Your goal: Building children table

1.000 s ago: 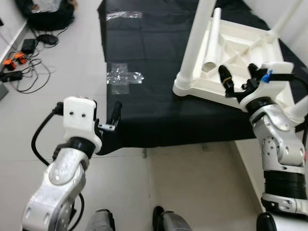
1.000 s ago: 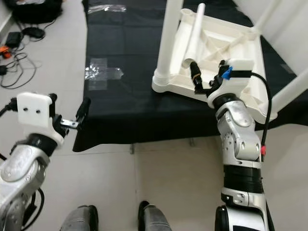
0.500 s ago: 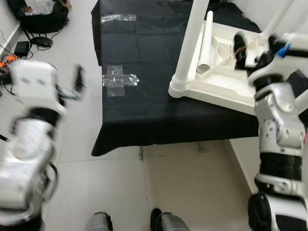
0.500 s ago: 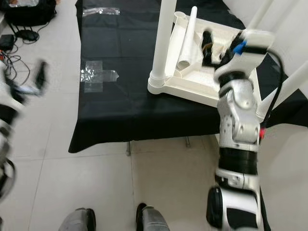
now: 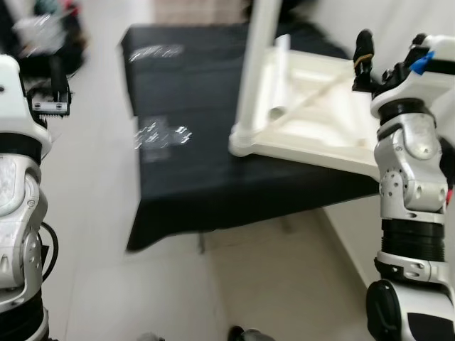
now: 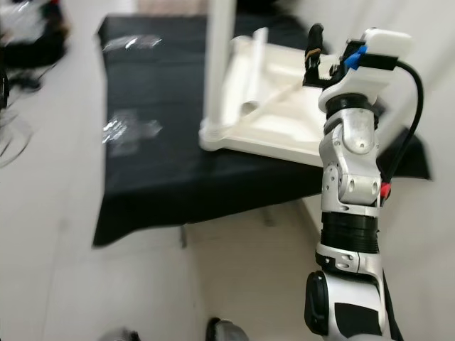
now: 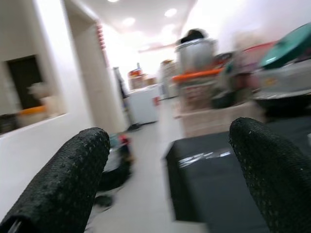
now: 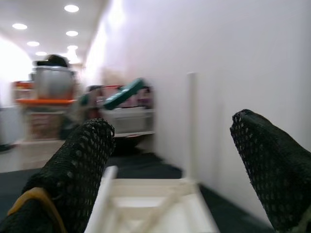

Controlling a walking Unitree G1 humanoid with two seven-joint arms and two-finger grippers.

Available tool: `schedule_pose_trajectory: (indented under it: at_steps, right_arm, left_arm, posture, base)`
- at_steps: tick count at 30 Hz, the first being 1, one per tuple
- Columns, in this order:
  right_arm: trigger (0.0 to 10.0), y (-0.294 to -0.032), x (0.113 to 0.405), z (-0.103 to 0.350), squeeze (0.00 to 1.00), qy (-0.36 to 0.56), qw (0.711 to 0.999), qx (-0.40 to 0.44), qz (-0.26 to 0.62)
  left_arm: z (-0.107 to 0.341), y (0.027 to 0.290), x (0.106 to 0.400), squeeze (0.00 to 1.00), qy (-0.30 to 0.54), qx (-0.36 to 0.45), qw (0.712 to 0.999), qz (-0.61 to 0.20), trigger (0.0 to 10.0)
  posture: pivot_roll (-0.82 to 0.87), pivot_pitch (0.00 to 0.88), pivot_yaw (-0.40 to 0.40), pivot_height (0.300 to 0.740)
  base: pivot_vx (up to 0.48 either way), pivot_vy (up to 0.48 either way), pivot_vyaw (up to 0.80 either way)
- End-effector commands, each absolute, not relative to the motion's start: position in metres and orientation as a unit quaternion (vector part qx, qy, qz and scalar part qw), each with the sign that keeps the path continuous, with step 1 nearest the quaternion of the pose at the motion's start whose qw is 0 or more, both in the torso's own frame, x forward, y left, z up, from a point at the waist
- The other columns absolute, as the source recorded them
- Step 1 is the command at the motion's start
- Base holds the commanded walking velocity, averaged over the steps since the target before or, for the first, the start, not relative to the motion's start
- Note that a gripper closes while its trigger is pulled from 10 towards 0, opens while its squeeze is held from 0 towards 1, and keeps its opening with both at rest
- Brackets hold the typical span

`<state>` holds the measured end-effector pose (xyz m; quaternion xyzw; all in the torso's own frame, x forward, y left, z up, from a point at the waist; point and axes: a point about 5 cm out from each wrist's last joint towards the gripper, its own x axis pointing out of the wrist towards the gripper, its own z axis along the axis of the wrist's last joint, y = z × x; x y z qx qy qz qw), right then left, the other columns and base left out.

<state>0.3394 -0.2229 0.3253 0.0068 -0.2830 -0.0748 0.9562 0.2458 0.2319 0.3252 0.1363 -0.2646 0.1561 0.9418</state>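
Both grippers are raised and empty — the right gripper (image 8: 167, 174) with fingers (image 8: 73, 170) wide apart, the left gripper (image 7: 170, 179) likewise spread. Below and ahead of the right one lies the table (image 5: 320, 114), upside down on the black cloth (image 5: 185, 177), one leg (image 5: 256, 64) already upright at its near corner, a loose leg (image 5: 281, 57) resting inside the frame. Next, I'd judge — lower the right gripper onto the loose leg, grip it mid-length, and keep it square to its socket.
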Motion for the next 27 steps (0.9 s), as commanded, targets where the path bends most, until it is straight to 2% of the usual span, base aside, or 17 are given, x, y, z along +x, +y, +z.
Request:
schedule_pose_trajectory:
  at_steps: [1,6,9,15,27]
  right_arm:
    - [10.0,-0.225,0.338,0.325,0.0,-0.288,0.954,0.004,-0.083]
    - [10.0,-0.223,0.337,0.326,0.0,-0.293,0.953,0.006,-0.084]
    - [10.0,-0.219,0.336,0.329,0.0,-0.303,0.95,0.007,-0.072]
    - [10.0,-0.209,0.331,0.332,0.0,-0.329,0.944,0.005,-0.042]
    - [10.0,-0.217,0.33,0.328,0.0,-0.324,0.942,-0.014,-0.08]
  left_arm:
    - [0.321,0.229,0.249,0.0,-0.257,0.135,0.946,0.146,10.0]
    - [0.321,0.228,0.25,0.0,-0.258,0.13,0.946,0.145,10.0]
    - [0.322,0.228,0.25,0.0,-0.263,0.129,0.945,0.146,10.0]
    - [0.33,0.221,0.246,0.0,-0.288,0.13,0.937,0.148,10.0]
    - [0.336,0.206,0.245,0.0,-0.307,0.133,0.934,0.128,10.0]
  posture:
    - [0.08,0.139,-0.092,0.74]
    - [0.08,0.145,-0.092,0.74]
    - [0.08,0.146,-0.089,0.74]
    - [0.09,0.14,-0.095,0.74]
    - [0.09,0.149,-0.085,0.74]
  base:
    - [0.341,0.0,-0.8]
    - [0.344,0.0,-0.8]
    - [0.302,0.0,0.0]
    - [0.0,0.0,0.0]
    - [0.0,0.0,0.0]
